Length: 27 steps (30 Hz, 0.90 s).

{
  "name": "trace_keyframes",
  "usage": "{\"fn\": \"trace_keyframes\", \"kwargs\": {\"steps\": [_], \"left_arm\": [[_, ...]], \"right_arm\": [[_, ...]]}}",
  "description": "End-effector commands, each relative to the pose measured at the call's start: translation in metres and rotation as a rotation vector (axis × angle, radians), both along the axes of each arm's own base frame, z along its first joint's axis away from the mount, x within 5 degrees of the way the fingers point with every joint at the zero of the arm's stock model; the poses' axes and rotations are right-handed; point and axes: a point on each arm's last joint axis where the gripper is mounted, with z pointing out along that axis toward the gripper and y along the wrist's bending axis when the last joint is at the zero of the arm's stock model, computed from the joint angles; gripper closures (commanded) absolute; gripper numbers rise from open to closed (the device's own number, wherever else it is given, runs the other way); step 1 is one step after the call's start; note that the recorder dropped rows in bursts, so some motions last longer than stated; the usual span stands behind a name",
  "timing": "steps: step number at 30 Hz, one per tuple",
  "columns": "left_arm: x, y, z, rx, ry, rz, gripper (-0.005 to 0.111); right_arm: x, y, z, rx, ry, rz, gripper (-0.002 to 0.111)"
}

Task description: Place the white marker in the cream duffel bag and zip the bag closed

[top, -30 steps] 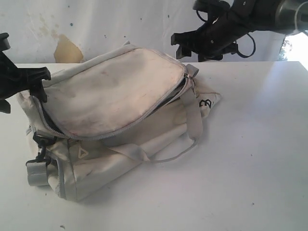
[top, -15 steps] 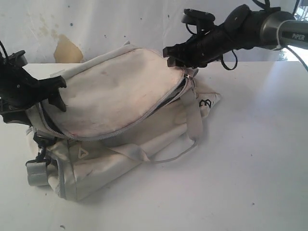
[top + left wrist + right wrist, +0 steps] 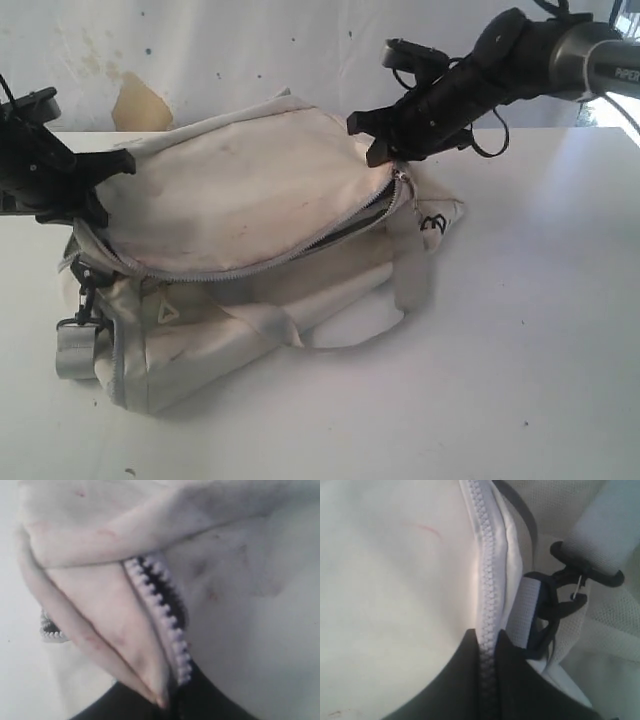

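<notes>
Cream duffel bag [image 3: 240,190] looks soft, light and floppy; we see left gripper [image 3: 167,700] and right gripper [image 3: 487,650] both clamped shut on fabric at its zipper [image 3: 330,225] ends

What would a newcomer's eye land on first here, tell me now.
The big smudged cream duffel bag fills the middle of the white table, its grey zipper gaping partly near the right end. A black hand pinches each end: the left hand on the fabric at the left, the right hand on the zipper line at the right.
</notes>
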Motion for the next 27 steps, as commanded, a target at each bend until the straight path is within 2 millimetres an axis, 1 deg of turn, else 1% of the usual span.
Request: {"fn": "trace_keyframes", "kwargs": {"steps": [1,7,10,14,18,22,23,24,26,27], "left_arm": [[0.013,0.012,0.020,0.007,-0.073,0.003,0.107],[0.025,0.014,0.042,0.031,-0.150,-0.053,0.107],[0.033,0.013,0.044,0.039,-0.135,-0.100,0.107],[0.048,0.011,0.038,0.045,-0.108,-0.134,0.107],[0.058,0.008,0.037,0.022,-0.099,-0.146,0.107],[0.059,0.004,0.035,0.003,-0.090,-0.229,0.107],[0.059,0.004,0.035,0.010,-0.089,-0.241,0.105],[0.058,0.004,0.035,0.016,-0.088,-0.243,0.101],[0.057,0.006,0.039,0.033,-0.096,-0.249,0.088],[0.056,0.006,0.043,0.041,-0.105,-0.250,0.078]], "right_arm": [[-0.012,-0.023,0.023,-0.102,0.102,-0.140,0.108],[-0.033,-0.030,0.043,-0.124,0.161,-0.183,0.108],[-0.046,-0.032,0.052,-0.116,0.174,-0.198,0.108],[-0.064,-0.037,0.058,-0.114,0.188,-0.217,0.108],[-0.079,-0.041,0.058,-0.107,0.192,-0.254,0.108],[-0.086,-0.044,0.046,-0.111,0.226,-0.278,0.108],[-0.087,-0.044,0.042,-0.115,0.235,-0.279,0.108],[-0.088,-0.044,0.040,-0.118,0.241,-0.280,0.108],[-0.088,-0.044,0.039,-0.122,0.236,-0.270,0.108],[-0.088,-0.044,0.039,-0.130,0.228,-0.253,0.108]]}}
